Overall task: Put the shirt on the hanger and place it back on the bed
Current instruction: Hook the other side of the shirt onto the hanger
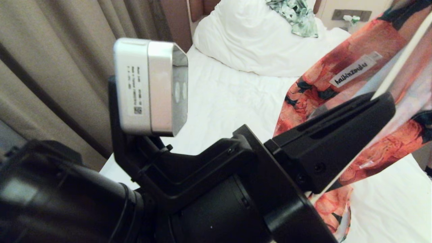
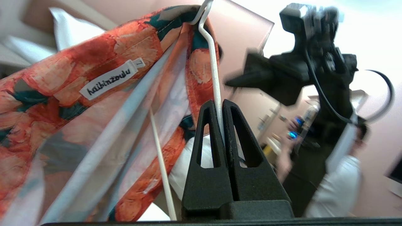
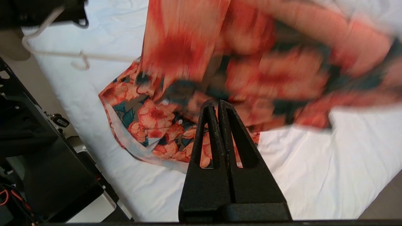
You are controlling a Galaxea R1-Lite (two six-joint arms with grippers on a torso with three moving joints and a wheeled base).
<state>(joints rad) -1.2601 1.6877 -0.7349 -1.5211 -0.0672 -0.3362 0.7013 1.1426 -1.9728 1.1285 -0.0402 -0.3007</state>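
Draping floral shirt (image 2: 47,103), thin wire hanger (image 2: 214,78)

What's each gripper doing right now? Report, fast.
Left gripper: shut on the hanger, shirt draped on it.
Right gripper: shut, holding nothing, over the shirt and bed.

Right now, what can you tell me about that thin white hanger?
The hanger is a thin cream-white wire with a small hooked notch on its arm. It is lifted above the bed, pinched in the left end effector, whose fingers are shut on the wire. One end is tucked inside the floral shirt near the neck label. Part of the shirt trails on the sheet.
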